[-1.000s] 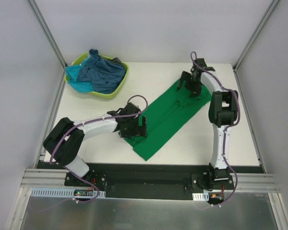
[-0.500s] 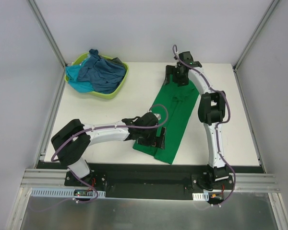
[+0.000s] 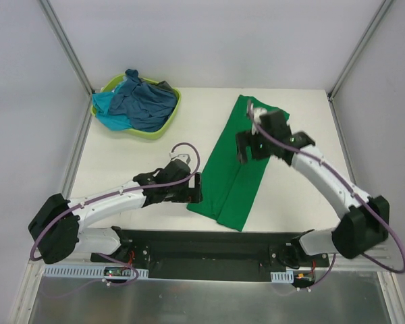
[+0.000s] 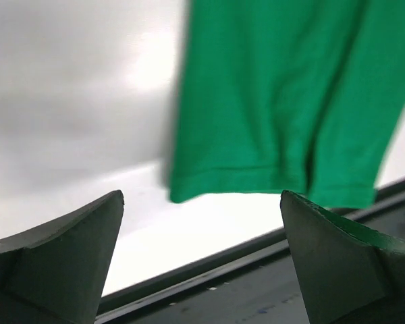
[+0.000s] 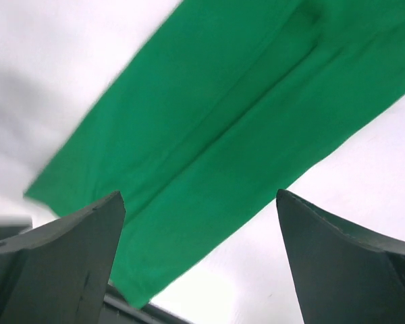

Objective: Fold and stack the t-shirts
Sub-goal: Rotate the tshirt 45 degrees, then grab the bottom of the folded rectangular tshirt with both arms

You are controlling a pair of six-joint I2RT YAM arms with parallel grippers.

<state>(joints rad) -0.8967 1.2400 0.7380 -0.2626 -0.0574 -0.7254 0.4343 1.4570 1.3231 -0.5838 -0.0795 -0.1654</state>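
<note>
Green cloth t-shirt (image 3: 239, 169) lay freshly released, a long strip; left claw (image 3: 192, 189) and right claw (image 3: 246, 146) gaped empty; crosswise folding remained.

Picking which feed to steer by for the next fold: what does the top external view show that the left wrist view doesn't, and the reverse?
Only top external: the whole green t-shirt as a long folded strip, both arms, the right jaws over it, and the basket of unfolded t-shirts at the far left corner. Only left wrist: the shirt's hem close up, and the left jaws open with nothing between them. Both: the green t-shirt lying on the white table.
</note>
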